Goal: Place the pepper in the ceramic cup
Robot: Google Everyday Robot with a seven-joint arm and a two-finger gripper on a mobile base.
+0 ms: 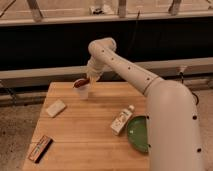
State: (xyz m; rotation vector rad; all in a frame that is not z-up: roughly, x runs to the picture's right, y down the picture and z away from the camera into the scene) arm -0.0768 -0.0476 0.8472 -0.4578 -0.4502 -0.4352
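Note:
The ceramic cup (83,91) is small and white and stands on the wooden table (90,130) near its far edge, left of centre. The dark red-brown pepper (80,82) lies at the cup's rim, its right end at my gripper (89,79). The gripper hangs from the white arm just above and to the right of the cup. I cannot tell whether the pepper rests in the cup or is still held above it.
A pale sponge block (55,107) lies at the left. A brown-orange bar (40,148) lies at the front left corner. A white labelled bottle (122,120) lies beside a green bowl (138,133) at the right. A dark wall with railings is behind.

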